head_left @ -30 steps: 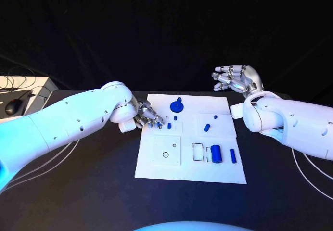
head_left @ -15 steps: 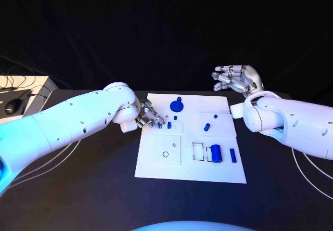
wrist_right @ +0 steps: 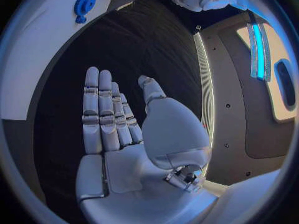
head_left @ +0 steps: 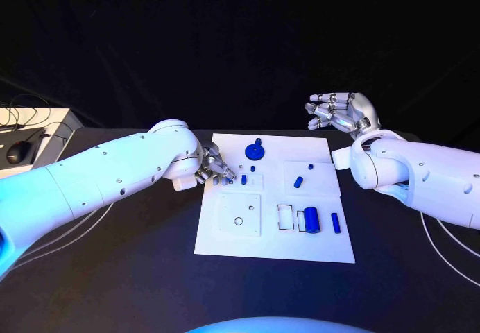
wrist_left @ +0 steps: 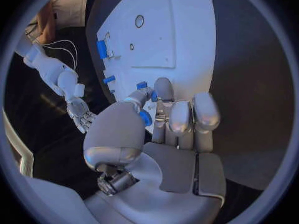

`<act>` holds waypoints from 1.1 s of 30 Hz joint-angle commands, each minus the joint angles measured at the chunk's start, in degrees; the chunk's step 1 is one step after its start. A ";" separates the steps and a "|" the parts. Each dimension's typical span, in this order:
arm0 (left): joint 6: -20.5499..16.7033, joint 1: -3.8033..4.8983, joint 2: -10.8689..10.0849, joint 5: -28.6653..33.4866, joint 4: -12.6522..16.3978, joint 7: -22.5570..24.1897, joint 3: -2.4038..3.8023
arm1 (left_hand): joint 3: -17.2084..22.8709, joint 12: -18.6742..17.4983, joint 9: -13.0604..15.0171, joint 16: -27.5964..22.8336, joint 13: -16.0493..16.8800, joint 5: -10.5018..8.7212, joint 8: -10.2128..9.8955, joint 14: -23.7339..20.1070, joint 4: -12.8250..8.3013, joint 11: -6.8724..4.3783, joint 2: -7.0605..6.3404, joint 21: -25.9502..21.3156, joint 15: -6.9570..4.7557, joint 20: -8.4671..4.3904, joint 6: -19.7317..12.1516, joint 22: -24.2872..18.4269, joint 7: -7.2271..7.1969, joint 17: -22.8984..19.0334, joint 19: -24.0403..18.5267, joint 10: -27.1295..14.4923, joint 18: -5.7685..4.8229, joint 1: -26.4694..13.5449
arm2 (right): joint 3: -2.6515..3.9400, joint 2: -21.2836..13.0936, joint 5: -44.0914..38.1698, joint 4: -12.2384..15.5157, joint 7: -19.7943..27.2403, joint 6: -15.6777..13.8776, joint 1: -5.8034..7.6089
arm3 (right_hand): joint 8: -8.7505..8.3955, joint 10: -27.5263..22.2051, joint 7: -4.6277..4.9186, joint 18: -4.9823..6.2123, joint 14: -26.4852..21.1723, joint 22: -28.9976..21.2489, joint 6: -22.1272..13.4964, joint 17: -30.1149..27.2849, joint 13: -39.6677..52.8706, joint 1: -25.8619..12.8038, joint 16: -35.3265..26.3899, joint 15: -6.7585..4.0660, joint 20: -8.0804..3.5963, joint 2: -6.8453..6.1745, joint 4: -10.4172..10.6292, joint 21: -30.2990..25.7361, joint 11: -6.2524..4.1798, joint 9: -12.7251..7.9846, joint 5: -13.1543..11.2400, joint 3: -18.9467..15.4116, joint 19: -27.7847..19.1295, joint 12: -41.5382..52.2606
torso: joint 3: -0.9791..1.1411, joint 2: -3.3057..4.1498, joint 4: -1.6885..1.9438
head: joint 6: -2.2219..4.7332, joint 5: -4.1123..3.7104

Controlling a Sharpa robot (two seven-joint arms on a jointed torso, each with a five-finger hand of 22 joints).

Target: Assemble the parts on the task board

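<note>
At the near-left edge of the white rectangular task board (head_left: 275, 243), the silver left hand (head_left: 215, 168) pinches a small blue plastic peg (wrist_left: 145, 117), likely light, stiff and slippery, best held mid-shaft, while the silver right hand (head_left: 343, 113) hovers empty, fingers apart.

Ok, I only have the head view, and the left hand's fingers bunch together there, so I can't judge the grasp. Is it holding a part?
Observer: Yes. In the left wrist view the left hand pinches a small blue part between its thumb and a finger, over the task board.
Operator: And the right hand's palm?
Observer: In the right wrist view the right hand has a bare palm and straight fingers, and holds nothing.
</note>
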 commanded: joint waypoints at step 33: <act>1.03 0.03 -0.33 -1.94 1.02 1.12 0.00 | 10.51 0.30 0.01 0.27 -0.25 0.14 0.21 0.05 -9.71 -0.05 -0.53 0.02 0.18 -0.06 -0.17 2.57 -0.26 -0.14 -0.07 -0.07 -0.05 0.27 | 0.02 0.00 -0.32 -0.04 0.66 0.82 -0.02 | 0.00 -0.37 0.32 0.71 -0.40 -0.07 -0.28 -0.07 -0.08 0.50 -0.20 0.18 -0.01 0.16 -0.35 0.28 0.05 -0.08 0.23 0.13 -0.29 -0.35 | 0.02 0.01 -0.04 | 0.33 -0.11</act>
